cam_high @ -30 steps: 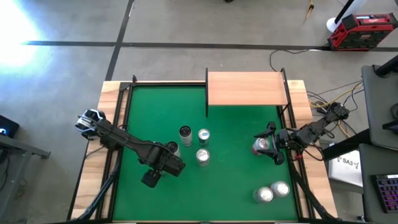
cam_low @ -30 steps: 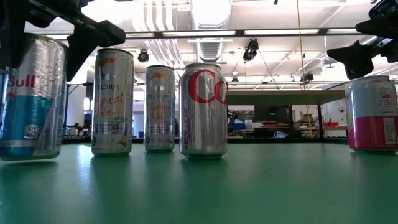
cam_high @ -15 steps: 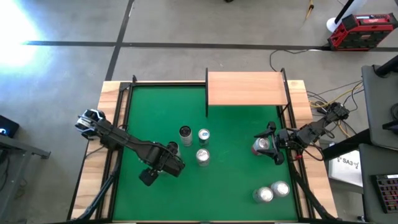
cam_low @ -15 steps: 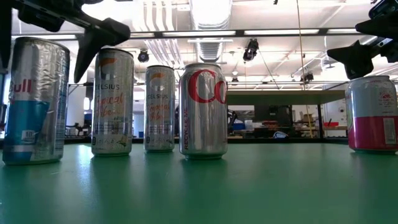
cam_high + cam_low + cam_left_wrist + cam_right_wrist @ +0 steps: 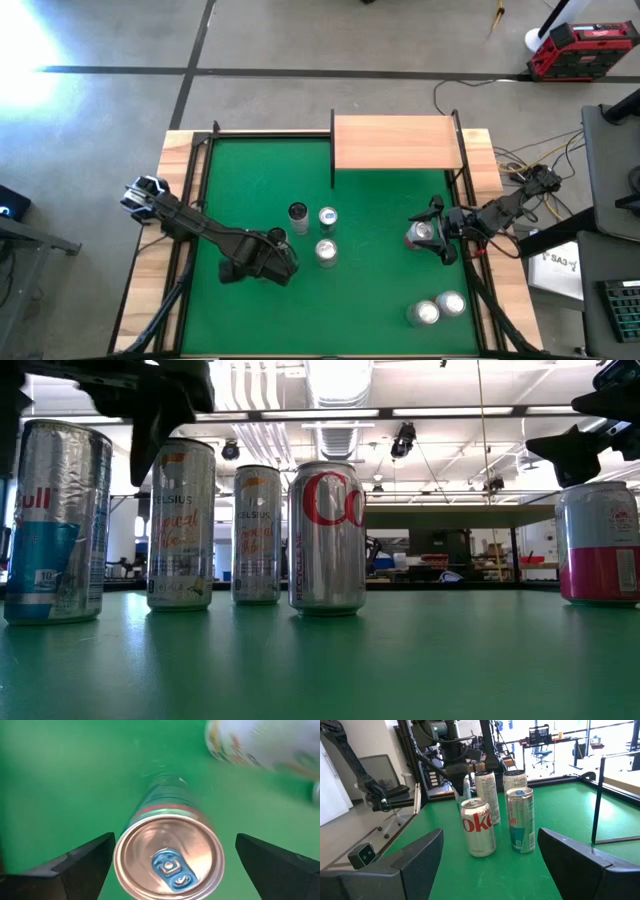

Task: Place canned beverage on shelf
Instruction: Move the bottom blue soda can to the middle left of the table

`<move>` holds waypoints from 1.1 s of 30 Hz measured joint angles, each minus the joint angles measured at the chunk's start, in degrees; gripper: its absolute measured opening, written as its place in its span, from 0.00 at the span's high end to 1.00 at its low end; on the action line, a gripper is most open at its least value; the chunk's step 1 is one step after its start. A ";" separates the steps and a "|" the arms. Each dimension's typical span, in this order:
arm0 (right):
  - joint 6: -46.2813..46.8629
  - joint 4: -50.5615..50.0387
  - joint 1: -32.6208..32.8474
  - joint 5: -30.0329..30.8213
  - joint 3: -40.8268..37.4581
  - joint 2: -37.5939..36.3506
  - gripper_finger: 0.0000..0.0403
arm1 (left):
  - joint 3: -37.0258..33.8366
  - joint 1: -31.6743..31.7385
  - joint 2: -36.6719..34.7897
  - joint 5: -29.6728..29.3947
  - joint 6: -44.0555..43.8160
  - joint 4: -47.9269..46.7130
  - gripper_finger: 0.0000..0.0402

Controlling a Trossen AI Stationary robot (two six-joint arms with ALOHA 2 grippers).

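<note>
The left tool (image 5: 272, 240) hangs over a slim silver-and-blue can (image 5: 169, 862), its fingers spread wide to either side of the lid and touching nothing. The can stands upright on the green felt surface (image 5: 370, 300), at the left of a tight cluster: two tall slim white cans (image 5: 181, 525) and a stout silver cola can (image 5: 326, 537) stand just beside it, crowding that side. The right tool (image 5: 432, 234) sits over a pink-and-silver can (image 5: 598, 542) near the surface's right edge, its fingers partly apart on either side; I cannot tell whether they touch the can. Two more cans (image 5: 436, 308) stand together near the front right corner. The shelf (image 5: 398, 142), a flat pale-wood board on thin black posts, stands at the far edge, right of centre, its top bare. Open felt lies between the cluster and the shelf, and across the front left. Wooden rims (image 5: 152, 290) border the surface on both sides.
</note>
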 joint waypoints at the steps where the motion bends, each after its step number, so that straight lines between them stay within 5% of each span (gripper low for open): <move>1: 0.02 -0.01 -0.01 -0.01 0.02 0.02 0.22 | 0.00 0.00 0.01 0.01 4.26 -0.01 0.01; 8: 0.02 -0.02 -0.02 0.00 0.02 0.02 0.22 | 0.00 0.00 0.00 0.00 26.19 -0.89 0.02; 16: 0.02 -0.01 -0.01 0.00 0.01 0.01 0.22 | 0.00 0.00 0.02 -0.11 28.14 -3.52 0.09; 27: 0.02 0.00 0.00 -0.02 0.02 0.02 0.22 | -0.02 -0.02 0.02 -1.79 26.79 -2.37 0.45; 33: 0.02 -0.01 -0.01 -0.01 0.01 0.01 0.22 | -0.02 -0.02 0.00 -1.79 24.83 -1.50 0.46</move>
